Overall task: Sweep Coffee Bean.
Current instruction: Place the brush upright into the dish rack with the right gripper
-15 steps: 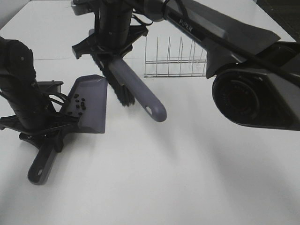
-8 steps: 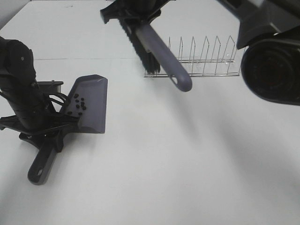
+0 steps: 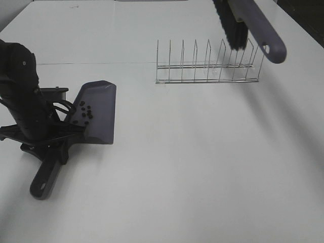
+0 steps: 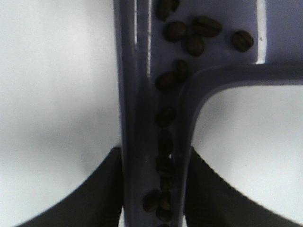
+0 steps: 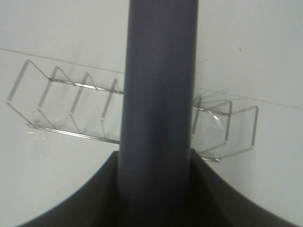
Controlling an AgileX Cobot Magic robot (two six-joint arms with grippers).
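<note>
A grey-purple dustpan (image 3: pixel 98 109) lies on the white table at the left. Several coffee beans (image 3: pixel 85 111) sit in it near the handle end. My left gripper (image 3: pixel 49 144) is shut on the dustpan handle (image 3: pixel 43 179). The left wrist view shows the handle (image 4: pixel 142 94) between the jaws of my left gripper (image 4: pixel 154 189), with beans (image 4: pixel 165 142) lined along its channel. A brush (image 3: pixel 263 33) with black bristles (image 3: pixel 230 25) hangs in the air at the top right, over the rack. My right gripper (image 5: pixel 154 189) is shut on the brush handle (image 5: pixel 158 94); the gripper itself is out of the exterior view.
A wire rack (image 3: pixel 207 68) stands on the table at the back right, below the brush; it also shows in the right wrist view (image 5: pixel 71 109). The black left arm (image 3: pixel 23 96) stands left of the dustpan.
The right arm has carried the brush up and to the right, from beside the dustpan to above the wire rack, and has left the exterior view. The left arm and dustpan have not moved.
</note>
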